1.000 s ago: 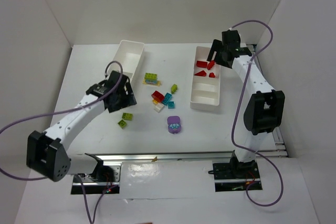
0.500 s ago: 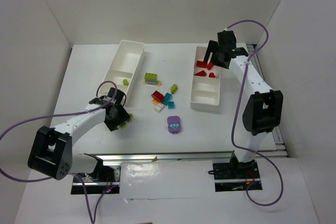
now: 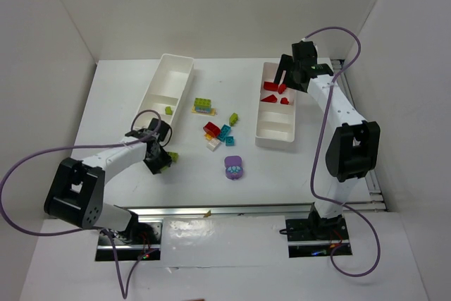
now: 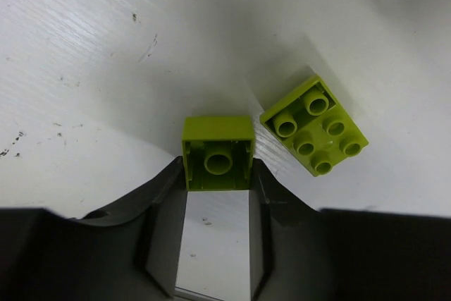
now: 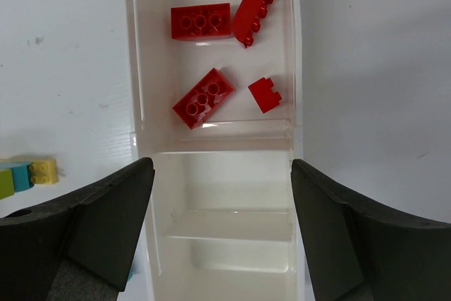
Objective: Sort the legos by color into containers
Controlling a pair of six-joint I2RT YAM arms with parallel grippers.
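Note:
My left gripper (image 4: pixel 218 174) is down at the table, shut on a lime green lego (image 4: pixel 218 151) lying on its side. A second lime lego (image 4: pixel 314 125) lies studs-up just to its right. From above, the left gripper (image 3: pixel 161 158) is near the table's front left, beside that loose lime lego (image 3: pixel 173 156). My right gripper (image 5: pixel 222 170) hangs open and empty over the right container (image 5: pixel 225 244), whose far compartment holds several red legos (image 5: pixel 201 20). The left container (image 3: pixel 175 68) holds one lime lego (image 3: pixel 168 110).
Mid-table lie a lime-and-yellow stack (image 3: pixel 204 105), a green brick (image 3: pixel 233 118), a red one (image 3: pixel 211 129), a teal one (image 3: pixel 225 132) and a white one (image 3: pixel 213 144). A purple piece (image 3: pixel 234 167) sits nearer the front. The right container (image 3: pixel 273 143) has two bare near compartments.
My left gripper moved a little toward the table's front, lowered onto the two lime legos and closed on one. The right gripper shifted slightly and stayed open.

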